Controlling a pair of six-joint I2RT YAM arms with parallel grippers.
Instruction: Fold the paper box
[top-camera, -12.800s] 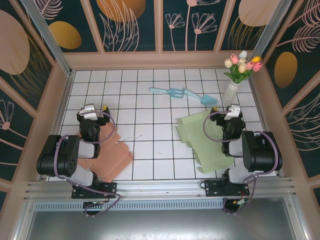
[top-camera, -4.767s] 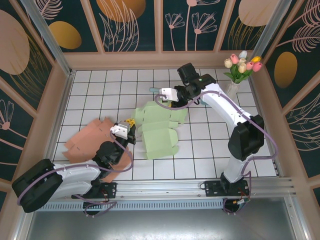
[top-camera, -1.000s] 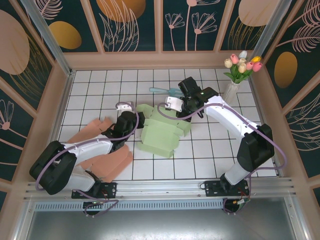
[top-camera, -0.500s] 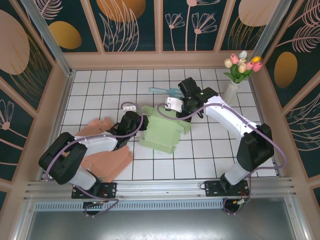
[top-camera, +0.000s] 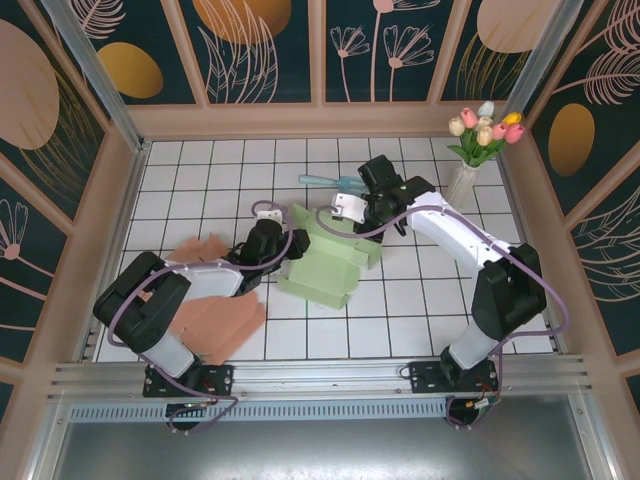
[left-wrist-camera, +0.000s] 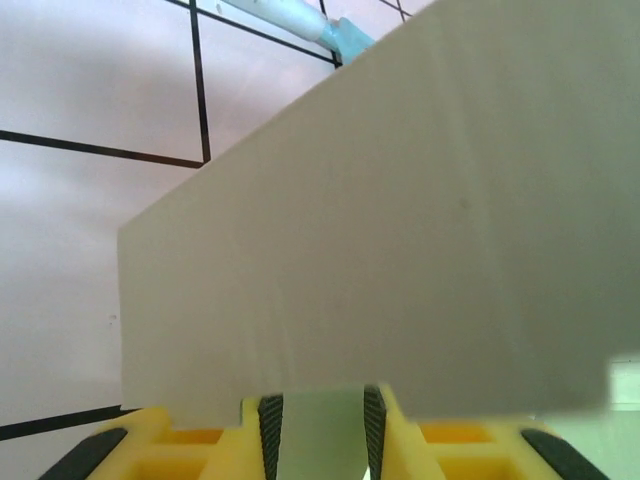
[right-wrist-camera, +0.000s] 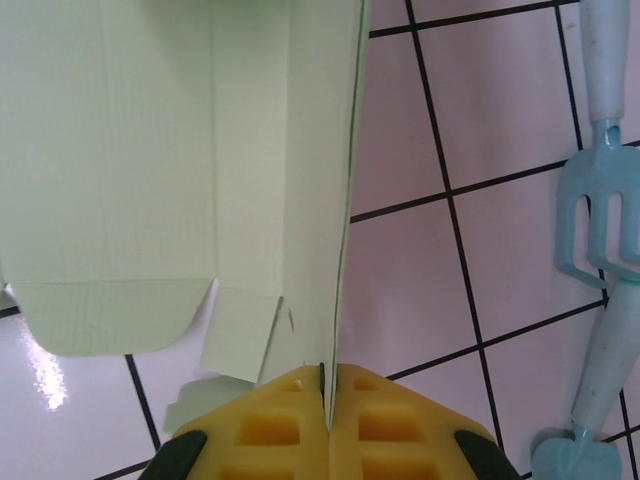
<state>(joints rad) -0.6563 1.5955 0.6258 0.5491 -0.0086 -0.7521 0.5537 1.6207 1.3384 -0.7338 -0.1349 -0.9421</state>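
Observation:
The pale green paper box (top-camera: 325, 265) lies partly folded mid-table, its left panel tilted up. My left gripper (top-camera: 284, 245) is pressed against that left side. In the left wrist view the raised green panel (left-wrist-camera: 400, 250) stands right across the fingertips, and my left gripper (left-wrist-camera: 320, 440) is open with green paper showing in the gap. My right gripper (top-camera: 346, 213) holds the box's far edge. In the right wrist view my right gripper (right-wrist-camera: 328, 385) is shut on a thin upright flap seen edge-on, with the box's panels (right-wrist-camera: 150, 150) spread to the left.
A salmon cardboard blank (top-camera: 220, 325) lies flat under the left arm. Light blue garden tools (top-camera: 345, 184) rest behind the box, close to the right gripper (right-wrist-camera: 600, 250). A vase of tulips (top-camera: 470, 160) stands at the back right.
My left gripper has slid right along the table into the box's left side, and the left panel has risen. The right gripper has moved left and closed on the far flap.

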